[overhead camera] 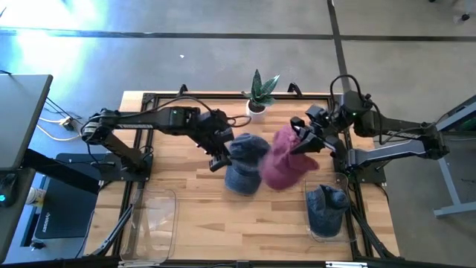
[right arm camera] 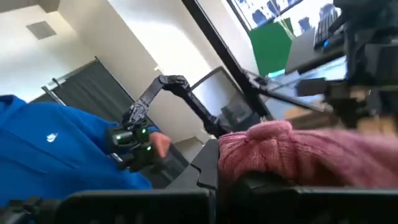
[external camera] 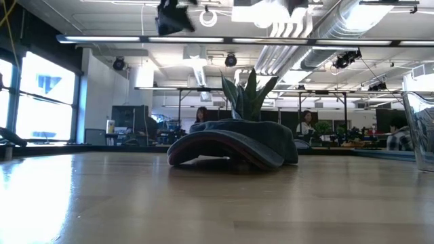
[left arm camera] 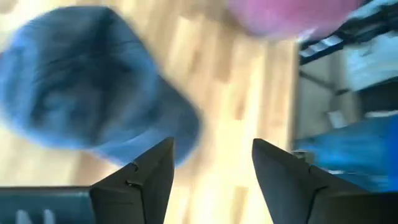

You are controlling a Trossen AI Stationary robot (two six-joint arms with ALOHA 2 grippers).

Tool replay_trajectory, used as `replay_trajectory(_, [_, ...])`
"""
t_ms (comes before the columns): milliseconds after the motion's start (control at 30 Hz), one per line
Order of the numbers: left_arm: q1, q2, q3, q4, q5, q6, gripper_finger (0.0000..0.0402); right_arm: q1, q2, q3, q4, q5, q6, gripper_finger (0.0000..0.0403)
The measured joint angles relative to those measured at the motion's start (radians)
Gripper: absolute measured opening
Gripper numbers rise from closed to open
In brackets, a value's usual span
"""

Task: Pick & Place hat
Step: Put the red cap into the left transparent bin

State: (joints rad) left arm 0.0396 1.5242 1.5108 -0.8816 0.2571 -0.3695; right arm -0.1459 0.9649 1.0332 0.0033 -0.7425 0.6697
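Dark fingers (left arm camera: 149,177) of the left gripper (overhead camera: 219,156) stand apart with nothing between them, just beside the blue hat (overhead camera: 244,162) lying on the wooden table (overhead camera: 186,186). Next to it, the right gripper (overhead camera: 301,141) is clamped on a pink hat (overhead camera: 286,160), lifted over the table's middle. Beyond stand a potted plant (overhead camera: 259,95) at the back edge, a clear bin (overhead camera: 327,212) holding another blue hat (overhead camera: 327,205) at the right front, a second clear bin (overhead camera: 152,219) at the left front, and bare wood between.

Two dark, jointed arms here, black cables looping off them; the left tool (left arm camera: 211,177) shows two wedge-shaped, matte black fingers.
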Motion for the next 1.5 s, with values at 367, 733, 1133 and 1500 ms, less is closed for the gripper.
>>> replay_trajectory(367, [0.066, -0.078, -0.117, 0.229, -0.072, 0.151, 0.0213, 0.019, 0.067, 0.056, -0.090, -0.077, 0.157, 0.0001])
replay_trajectory(733, [0.140, -0.163, -0.257, 0.759, 0.245, 0.103, 0.0214, 0.081, 0.434, 0.587, -0.793, -0.107, -0.154, 0.0000])
replay_trajectory(1133, [0.091, -0.092, -0.248, 0.969, 0.311, 0.160, 0.0214, 0.137, 0.735, 1.060, -1.155, 0.039, -0.417, 0.0000])
replay_trajectory(1500, [0.077, -0.071, -0.248, 1.068, 0.358, 0.163, 0.0281, 0.165, 0.770, 1.080, -1.219, 0.034, -0.358, 0.0001])
